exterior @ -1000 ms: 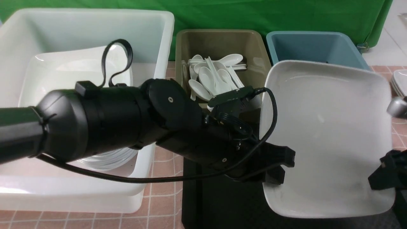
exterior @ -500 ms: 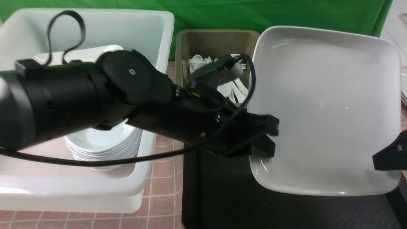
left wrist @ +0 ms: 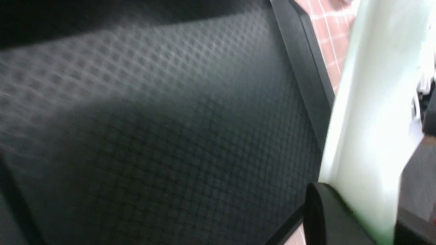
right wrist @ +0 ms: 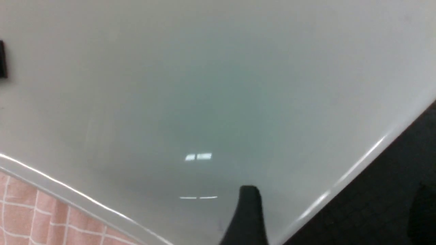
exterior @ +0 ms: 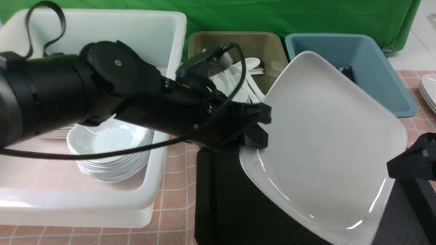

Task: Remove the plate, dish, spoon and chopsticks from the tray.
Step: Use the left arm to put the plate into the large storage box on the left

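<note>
The big white plate (exterior: 323, 153) hangs tilted above the black tray (exterior: 221, 204), one corner up. My left gripper (exterior: 260, 131) is shut on the plate's left rim. In the left wrist view the rim of the plate (left wrist: 371, 102) runs between the gripper's (left wrist: 368, 221) fingers, over the tray (left wrist: 153, 119). My right gripper (exterior: 408, 163) is open beside the plate's right corner. In its wrist view the plate (right wrist: 204, 85) fills the picture, and the gripper's (right wrist: 335, 217) fingers stand wide apart. Spoons (exterior: 235, 81), chopsticks (exterior: 347, 73) and stacked dishes (exterior: 109, 149) lie in the bins.
A large white tub (exterior: 102, 204) stands to the tray's left and holds the dish stack. Behind the tray are an olive bin (exterior: 269, 44) and a blue bin (exterior: 391, 88). More white plates (exterior: 429, 88) sit at the far right on pink tiles.
The plate has swung left and higher with my left gripper and turned corner-up. My right gripper has opened wider and no longer touches the plate's edge.
</note>
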### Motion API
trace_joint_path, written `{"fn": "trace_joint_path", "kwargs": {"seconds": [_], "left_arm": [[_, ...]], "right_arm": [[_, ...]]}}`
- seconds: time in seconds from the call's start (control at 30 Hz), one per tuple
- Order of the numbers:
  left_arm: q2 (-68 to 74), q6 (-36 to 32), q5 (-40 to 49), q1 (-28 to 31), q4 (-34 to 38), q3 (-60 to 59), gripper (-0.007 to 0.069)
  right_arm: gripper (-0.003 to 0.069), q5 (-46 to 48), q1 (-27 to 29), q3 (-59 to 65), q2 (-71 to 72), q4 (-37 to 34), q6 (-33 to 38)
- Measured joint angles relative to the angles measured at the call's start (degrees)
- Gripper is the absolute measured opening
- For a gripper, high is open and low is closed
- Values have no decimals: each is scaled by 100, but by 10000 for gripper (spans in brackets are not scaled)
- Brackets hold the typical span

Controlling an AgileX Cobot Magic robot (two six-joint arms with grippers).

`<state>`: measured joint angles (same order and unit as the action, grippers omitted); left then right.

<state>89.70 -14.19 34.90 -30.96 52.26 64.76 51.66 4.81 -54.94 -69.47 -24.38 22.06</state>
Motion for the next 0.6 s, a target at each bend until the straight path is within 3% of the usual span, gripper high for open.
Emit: {"fn": "trace_joint_path", "kwargs": {"seconds": [0.13,0.43,0.6], "left_arm": [[-221,-21,279,494,-26,201,17],[-575,-21,632,1507,8,694,17],[-618,-21,1308,2874,2,1273,17]], "right_arm": [[549,-64,0,0,0,0,5],[540,-134,0,0,0,0,111],[539,-145,0,0,0,0,133]]}}
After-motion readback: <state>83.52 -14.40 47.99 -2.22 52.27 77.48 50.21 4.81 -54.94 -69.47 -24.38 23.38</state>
